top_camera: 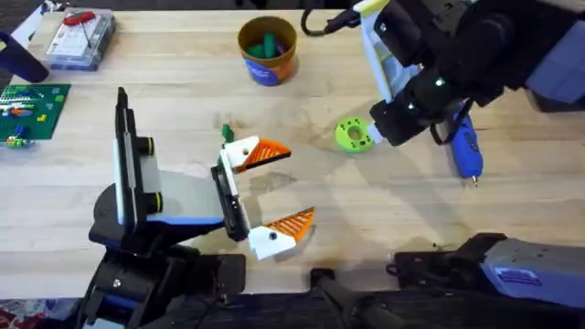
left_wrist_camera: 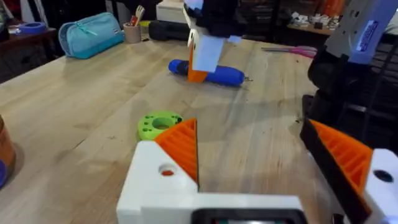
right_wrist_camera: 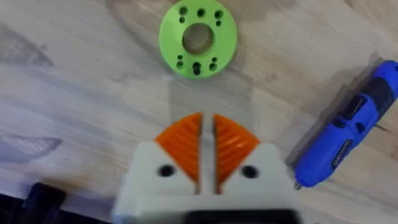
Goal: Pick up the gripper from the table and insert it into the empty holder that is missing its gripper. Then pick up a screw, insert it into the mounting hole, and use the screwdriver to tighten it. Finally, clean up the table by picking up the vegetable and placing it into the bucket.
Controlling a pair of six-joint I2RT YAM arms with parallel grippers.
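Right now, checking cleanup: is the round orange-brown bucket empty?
No, the round orange-brown bucket holds a green item in the overhead view.

Left gripper sits wide open in the foreground, orange pads spread over bare tabletop. Just past it lies a green ring. Farther up, centre frame, the blue screwdriver lies flat, with the right gripper hanging right in front of it.

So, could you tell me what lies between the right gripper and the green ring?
Nothing: in the right wrist view, bare wood separates the right gripper, fingers shut, from the green ring.
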